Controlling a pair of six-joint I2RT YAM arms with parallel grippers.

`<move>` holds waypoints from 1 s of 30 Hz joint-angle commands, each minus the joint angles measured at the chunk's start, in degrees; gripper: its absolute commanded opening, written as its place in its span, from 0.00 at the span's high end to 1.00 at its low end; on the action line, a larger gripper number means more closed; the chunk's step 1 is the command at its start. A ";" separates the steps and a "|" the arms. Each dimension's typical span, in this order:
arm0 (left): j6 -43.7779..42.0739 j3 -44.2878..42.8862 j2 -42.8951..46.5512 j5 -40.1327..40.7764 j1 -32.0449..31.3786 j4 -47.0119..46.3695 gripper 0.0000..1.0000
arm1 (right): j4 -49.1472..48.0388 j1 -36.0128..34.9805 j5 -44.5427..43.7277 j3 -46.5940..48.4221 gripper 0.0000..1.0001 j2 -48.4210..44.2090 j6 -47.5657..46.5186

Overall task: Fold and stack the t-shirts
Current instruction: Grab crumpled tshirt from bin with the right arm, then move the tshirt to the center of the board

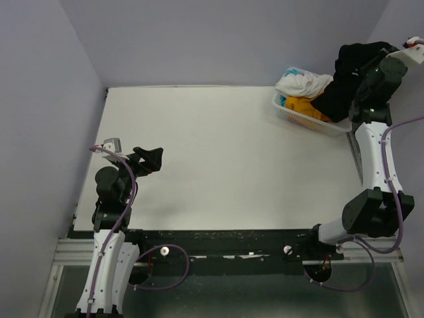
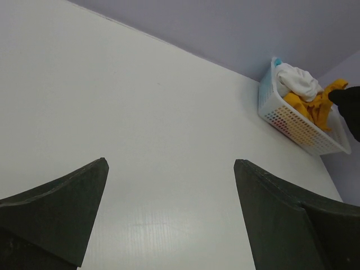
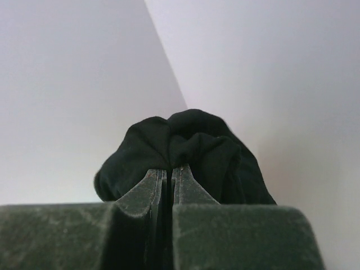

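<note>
**Black t-shirt bunched in the right gripper above the basket, with the table's bare surface off to its left**

The large black soft-fabric t-shirt (image 1: 350, 74) is at the far right corner of the scene. It hangs as a crumpled mass over the white slotted plastic basket (image 1: 306, 120). In the right wrist view, the right gripper (image 3: 170, 171) is clenched on a fold of it, the two fingers pressed together with dark cloth bulging just beyond them.

From above, the fabric trails from the wrist down and to the left, towards the basket. Its lower end overlaps the basket's right side, and I cannot tell whether it touches what lies inside. The shirt is too bunched to show a collar, hem or sleeve, so its long axis cannot be read.

A white t-shirt (image 1: 301, 83) lies in the basket on top of a mustard-yellow one (image 1: 303, 106), with a sliver of teal fabric (image 2: 277, 61) at the rim.

The coming move probably turns on direction. The open stretch of the white table (image 1: 232, 165) lies left of the right gripper and nearer the arm bases. The shirt would likely have to travel that way to be spread out.

The left gripper (image 1: 153, 159) is released, its fingers wide apart. It hovers near the table's left edge, well apart from the shirt, so the right arm is far nearer.
</note>
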State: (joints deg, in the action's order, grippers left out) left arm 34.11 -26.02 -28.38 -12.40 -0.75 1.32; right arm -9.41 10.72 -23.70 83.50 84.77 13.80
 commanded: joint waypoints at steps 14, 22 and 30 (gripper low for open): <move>3.97 2.21 5.66 -5.78 0.23 -4.12 0.01 | 1.28 -0.64 51.11 11.05 0.99 -9.74 29.62; 12.01 2.38 4.78 -10.07 0.23 -0.71 0.01 | 2.22 -17.31 58.93 4.59 0.99 -13.09 28.86; 13.44 -0.58 3.55 -9.55 0.23 16.15 0.01 | -4.08 -30.84 44.15 -17.42 0.99 -15.20 26.66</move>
State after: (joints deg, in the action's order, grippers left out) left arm 45.89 -24.93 -25.63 -21.21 -0.75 6.52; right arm -9.76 -16.16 28.82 73.93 70.78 42.35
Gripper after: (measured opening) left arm 0.984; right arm 0.046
